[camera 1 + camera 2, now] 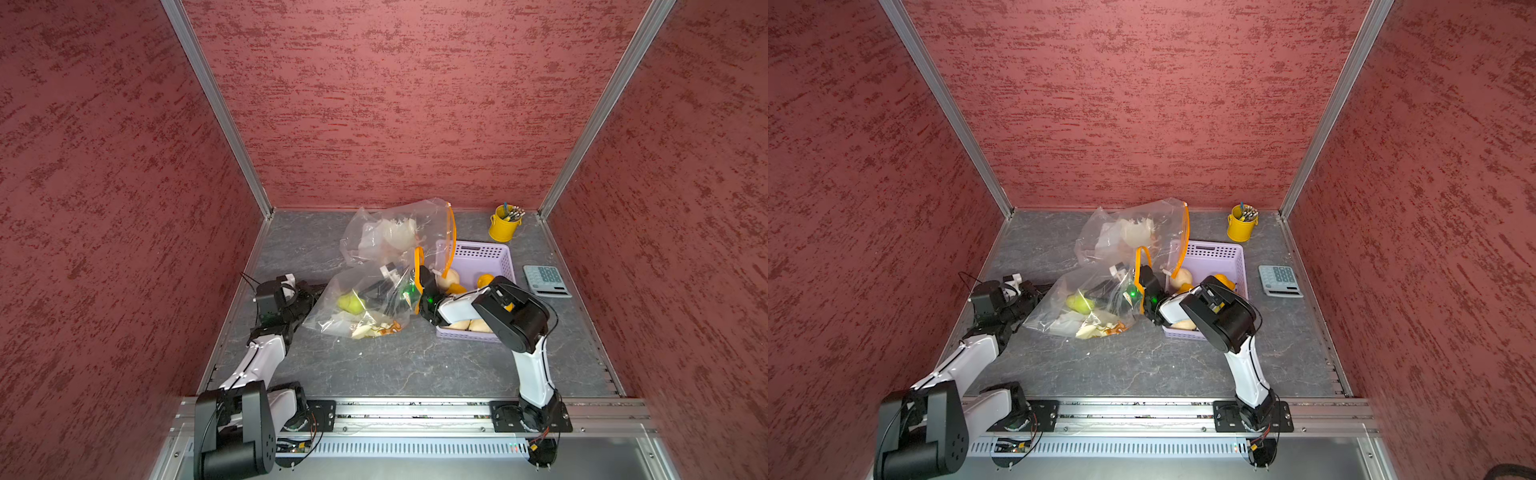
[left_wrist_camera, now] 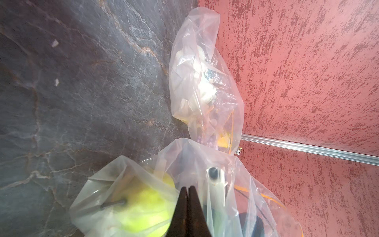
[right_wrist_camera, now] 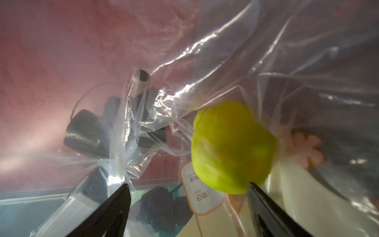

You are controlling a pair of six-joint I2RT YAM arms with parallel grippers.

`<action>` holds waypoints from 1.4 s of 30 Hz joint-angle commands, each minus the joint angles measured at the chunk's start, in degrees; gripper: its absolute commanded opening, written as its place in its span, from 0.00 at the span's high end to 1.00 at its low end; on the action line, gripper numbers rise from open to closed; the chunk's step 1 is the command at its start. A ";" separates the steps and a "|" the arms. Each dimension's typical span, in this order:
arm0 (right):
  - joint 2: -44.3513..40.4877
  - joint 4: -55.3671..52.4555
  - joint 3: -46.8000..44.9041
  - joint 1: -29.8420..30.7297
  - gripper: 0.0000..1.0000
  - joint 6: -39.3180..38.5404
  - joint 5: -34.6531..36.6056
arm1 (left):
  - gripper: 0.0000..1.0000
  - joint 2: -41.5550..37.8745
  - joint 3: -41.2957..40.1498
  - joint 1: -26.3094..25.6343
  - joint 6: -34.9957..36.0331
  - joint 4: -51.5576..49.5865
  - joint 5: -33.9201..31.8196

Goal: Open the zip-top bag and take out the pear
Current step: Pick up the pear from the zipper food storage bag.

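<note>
Far left: clamped shut with the left fingers (image 2: 187, 207), apparently on a fold at the closed end of the zip-top bag (image 1: 365, 309), though hard to confirm through crumpled film. Held so, most likely, to anchor the bag on the desk (image 1: 374, 365) against a push from the opposite side.

Moving right: lying inside the bag near that pinned end, the green pear (image 1: 348, 304), not yet out, beside paper scraps (image 1: 365, 329).

Further right: reaching in through the orange-rimmed mouth (image 1: 416, 266) with the right fingers (image 3: 114, 207), spread wide, gripping nothing, one tip just at the pear's flank. Spread that way, presumably, to straddle the fruit before closing. With the mouth already unzipped, opening judged done, extraction yet to come.

Behind the mouth, a second bag (image 1: 395, 232), just beside the purple basket (image 1: 482, 249) of other fruit.

Rightmost: yellow bucket (image 1: 504, 230) and calculator (image 1: 546, 281), well apart from the reach.
</note>
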 commanded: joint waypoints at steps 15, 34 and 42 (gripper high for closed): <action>6.75 -16.38 11.83 0.32 0.07 -8.80 -0.14 | 1.00 8.49 -3.33 -9.40 -2.88 12.06 -4.54; 6.03 -20.83 13.04 0.67 0.46 -10.65 1.22 | 1.00 16.04 -3.42 -9.67 -5.01 21.86 -4.94; -9.98 -28.50 5.83 -2.22 0.51 -15.52 3.06 | 1.00 13.66 -2.64 -4.31 -0.49 14.04 -5.09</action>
